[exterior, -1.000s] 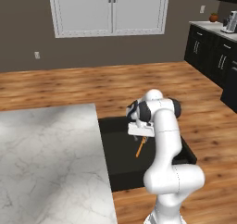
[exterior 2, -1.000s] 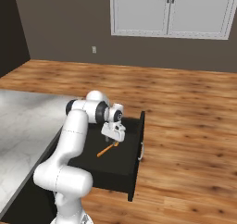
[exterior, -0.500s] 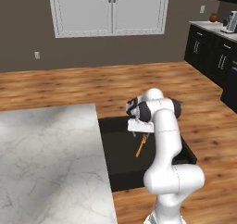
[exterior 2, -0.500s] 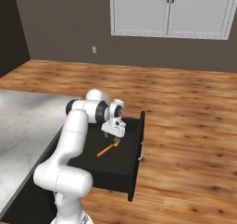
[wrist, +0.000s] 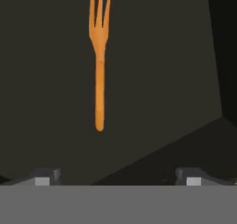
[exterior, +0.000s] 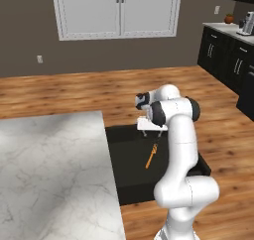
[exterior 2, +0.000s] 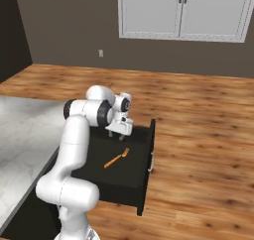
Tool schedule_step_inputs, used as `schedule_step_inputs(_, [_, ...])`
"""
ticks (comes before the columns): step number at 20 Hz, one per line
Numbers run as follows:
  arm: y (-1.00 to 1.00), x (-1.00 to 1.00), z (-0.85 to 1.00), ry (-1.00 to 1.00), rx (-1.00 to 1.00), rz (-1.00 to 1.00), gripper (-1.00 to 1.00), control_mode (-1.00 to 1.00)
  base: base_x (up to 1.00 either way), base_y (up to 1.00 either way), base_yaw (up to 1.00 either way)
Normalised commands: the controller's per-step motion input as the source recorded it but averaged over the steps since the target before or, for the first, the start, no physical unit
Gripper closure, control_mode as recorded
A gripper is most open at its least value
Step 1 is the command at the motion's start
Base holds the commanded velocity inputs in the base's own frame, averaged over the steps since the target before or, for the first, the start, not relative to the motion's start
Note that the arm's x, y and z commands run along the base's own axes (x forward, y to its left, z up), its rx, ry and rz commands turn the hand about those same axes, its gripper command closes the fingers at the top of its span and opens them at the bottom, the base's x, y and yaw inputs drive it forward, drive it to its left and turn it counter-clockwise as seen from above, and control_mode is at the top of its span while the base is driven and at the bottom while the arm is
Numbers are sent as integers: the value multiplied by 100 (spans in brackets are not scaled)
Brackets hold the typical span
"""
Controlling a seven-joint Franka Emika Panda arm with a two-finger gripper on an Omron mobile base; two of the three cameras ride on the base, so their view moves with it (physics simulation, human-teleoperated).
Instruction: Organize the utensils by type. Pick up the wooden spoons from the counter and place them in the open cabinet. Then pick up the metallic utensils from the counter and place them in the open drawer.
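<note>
My gripper (exterior: 151, 131) hangs open over the back part of the open drawer (exterior: 130, 177), with nothing between its fingers. A slim bright orange fork (exterior: 151, 156), one of the metallic utensils, lies flat on the drawer's black floor, just in front of the gripper and apart from it. From the right base view, the gripper (exterior 2: 117, 133) stands behind the fork (exterior 2: 116, 158) inside the drawer (exterior 2: 126, 180). The hand view looks straight down at the fork (wrist: 98, 56), tines away from the gripper (wrist: 117, 177). The white marble counter (exterior: 49, 169) lies left of the drawer.
The drawer's black front (exterior 2: 149, 157) sticks out over the wooden floor (exterior 2: 198, 135). White double doors (exterior: 119, 11) are in the far wall. Black base cabinets (exterior: 230, 53) with a countertop stand at the far right.
The jaws have opened wide and the hand has lifted slightly above the drawer. The orange fork stays lying on the drawer floor.
</note>
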Motion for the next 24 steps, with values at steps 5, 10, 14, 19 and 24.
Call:
schedule_step_inputs(5, [3, -52, 74, -11, -4, 1, -100, -100, 0, 0, 0])
schedule_step_inputs(10, [9, -55, 65, -36, -11, 0, -100, -100, 0, 0, 0])
schedule_step_inputs(14, [14, -54, 68, -43, -13, 0, -100, -100, 0, 0, 0])
schedule_step_inputs(19, [9, -60, 76, -26, -3, 0, -100, -100, 0, 0, 0])
schedule_step_inputs(24, [5, -62, 79, -3, 0, 3, -100, -100, 0, 0, 0])
